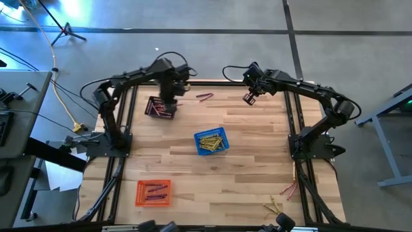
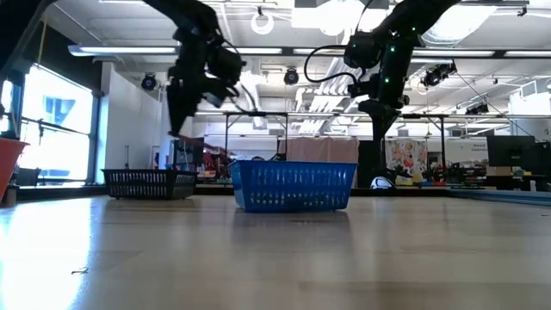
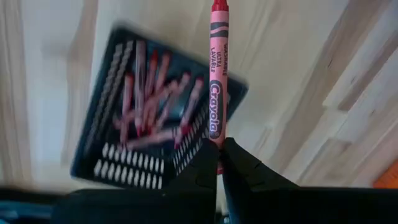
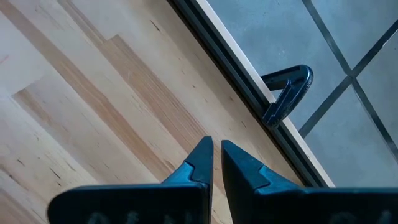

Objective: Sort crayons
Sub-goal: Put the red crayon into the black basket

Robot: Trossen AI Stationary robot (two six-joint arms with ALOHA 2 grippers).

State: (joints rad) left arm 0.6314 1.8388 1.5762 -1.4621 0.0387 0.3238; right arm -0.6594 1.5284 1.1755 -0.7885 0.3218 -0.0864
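My left gripper (image 3: 219,152) hangs above the table beside the black mesh basket (image 3: 155,112), shut on a red crayon (image 3: 217,81). The basket holds several red crayons and stands at the far left (image 1: 159,107). In the high view this gripper (image 1: 168,96) is over the basket's right edge. My right gripper (image 4: 216,149) waits shut and empty above the far right of the table (image 1: 249,98). Two loose red crayons (image 1: 205,96) lie flat on the wood between the arms. My left gripper pinches the red crayon by one end (image 3: 218,146) between its two fingers. The fingers point down from above and the crayon sticks out sideways from them. The crayon is held roughly level at the fingertips, clear of the table and the basket.
A blue basket (image 1: 211,142) of yellow crayons stands mid-table. An orange basket (image 1: 153,193) with dark crayons sits at the near left. A few loose crayons (image 1: 280,200) lie at the near right. The table's black frame rail (image 4: 249,93) runs close beyond my right gripper.
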